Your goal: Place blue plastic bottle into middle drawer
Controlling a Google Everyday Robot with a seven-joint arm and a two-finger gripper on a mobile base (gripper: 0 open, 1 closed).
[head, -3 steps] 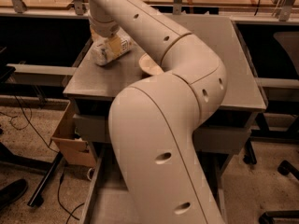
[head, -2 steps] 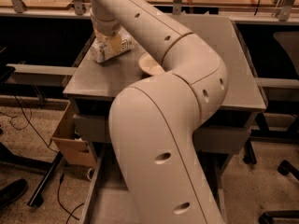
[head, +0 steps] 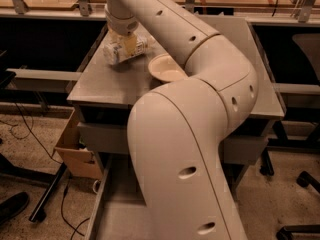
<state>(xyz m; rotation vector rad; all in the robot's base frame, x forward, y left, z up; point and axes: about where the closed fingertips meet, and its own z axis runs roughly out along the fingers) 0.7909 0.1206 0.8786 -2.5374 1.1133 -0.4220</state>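
Note:
The blue plastic bottle (head: 120,50), clear with a whitish label, lies tilted at the back left of the grey cabinet top (head: 95,84). My gripper (head: 127,43) comes down from above and is shut around the bottle's middle, with one cream finger (head: 130,45) across its front. The middle drawer (head: 112,216) stands pulled open low at the front. Its flat grey floor and thin left wall show, and my big arm hides most of the rest.
A round cream bowl (head: 165,69) sits just right of the bottle. A plain grey drawer front (head: 100,136) is under the top. A cardboard box (head: 75,151) stands left of the cabinet. Cables and a chair base (head: 30,204) lie on the floor at left, more chair legs (head: 300,179) at right.
The bottle has shifted slightly up and to the right with the gripper around it, and sits more level. The arm has also shifted to the right.

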